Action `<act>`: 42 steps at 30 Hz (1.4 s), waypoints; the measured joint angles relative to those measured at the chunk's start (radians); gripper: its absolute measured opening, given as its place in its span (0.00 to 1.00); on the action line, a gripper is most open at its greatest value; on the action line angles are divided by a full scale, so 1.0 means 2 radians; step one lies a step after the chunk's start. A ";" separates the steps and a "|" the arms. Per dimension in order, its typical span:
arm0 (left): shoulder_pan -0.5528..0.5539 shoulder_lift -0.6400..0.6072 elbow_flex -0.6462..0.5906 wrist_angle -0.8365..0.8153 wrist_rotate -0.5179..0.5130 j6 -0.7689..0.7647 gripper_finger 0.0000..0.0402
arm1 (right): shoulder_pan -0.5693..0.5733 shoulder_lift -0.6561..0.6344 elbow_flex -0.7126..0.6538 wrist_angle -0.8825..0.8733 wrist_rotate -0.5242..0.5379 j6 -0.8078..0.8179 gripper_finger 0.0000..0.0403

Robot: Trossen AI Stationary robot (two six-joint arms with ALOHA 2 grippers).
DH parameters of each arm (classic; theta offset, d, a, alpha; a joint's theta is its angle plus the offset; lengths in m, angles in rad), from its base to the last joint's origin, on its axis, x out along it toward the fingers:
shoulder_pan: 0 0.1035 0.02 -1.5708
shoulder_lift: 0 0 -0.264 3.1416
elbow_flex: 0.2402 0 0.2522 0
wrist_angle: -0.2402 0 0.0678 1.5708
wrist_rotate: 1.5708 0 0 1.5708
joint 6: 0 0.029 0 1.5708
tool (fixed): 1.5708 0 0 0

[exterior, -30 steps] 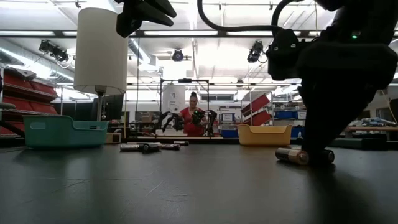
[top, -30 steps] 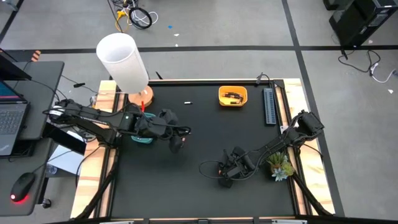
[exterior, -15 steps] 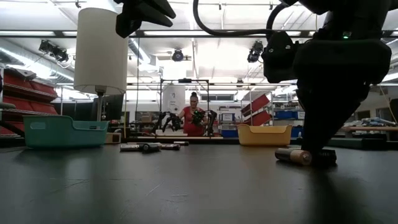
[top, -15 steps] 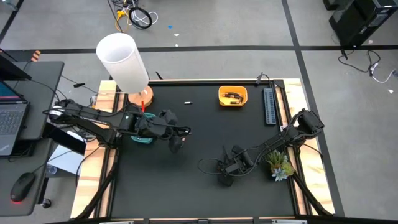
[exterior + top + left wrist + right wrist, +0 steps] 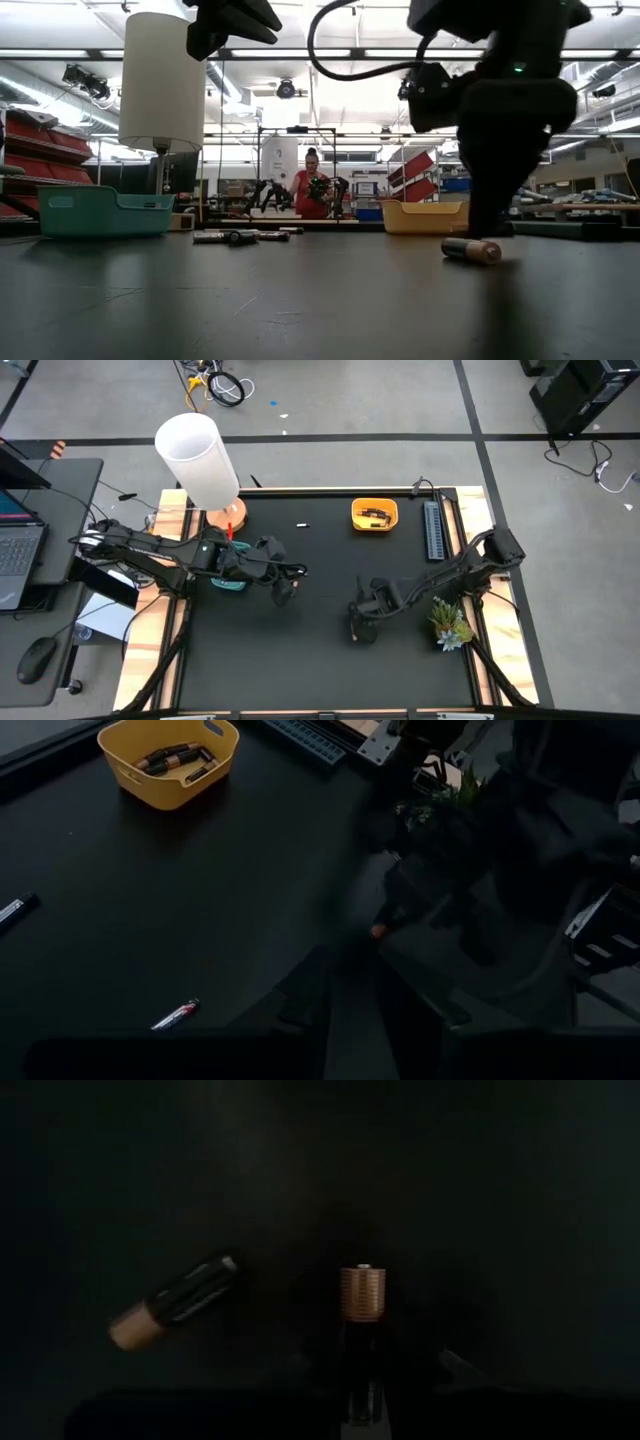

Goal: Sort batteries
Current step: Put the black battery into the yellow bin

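Your right gripper [image 5: 360, 626] is pinched on a dark battery with a copper end [image 5: 360, 1295], which stands up between its fingers in the right wrist view; the gripper hangs just above the black table [image 5: 300, 670], toward its front and right of centre. A second battery of the same kind [image 5: 175, 1302] lies loose on the mat just beside the held one; the low view shows it flat on the table [image 5: 471, 249] under the arm. I judge you are in the pick stage of the sort, with the catch made and the carry not yet begun. The next move calls for a clean lift clear of that loose neighbour, then a carry toward the far edge to the yellow bin [image 5: 374, 514], which already holds dark batteries of this sort. Keep the grip firm, as the cell is held by one end only and could swing. Your left gripper [image 5: 284, 588] waits at the left side, near the teal bin [image 5: 228, 582]; I cannot tell how its fingers stand. Beyond it a red-ended battery [image 5: 176, 1014] lies on the mat, and a small pale battery [image 5: 302, 524] rests near the far edge, well apart from the yellow bin. Both remain to be sorted.
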 joint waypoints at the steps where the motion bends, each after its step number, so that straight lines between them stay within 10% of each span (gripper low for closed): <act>1: 0.000 0.000 0.000 0.000 0.000 0.000 0.23 | -0.006 -0.005 0.000 -0.004 0.000 -0.012 0.11; 28: 0.001 0.000 0.000 -0.012 -0.104 -0.013 0.23 | -0.449 -0.131 0.006 0.000 -0.027 -0.434 0.13; 42: 0.002 0.000 0.000 -0.012 -0.144 -0.036 0.23 | -0.503 -0.123 0.006 0.036 -0.055 -0.437 0.44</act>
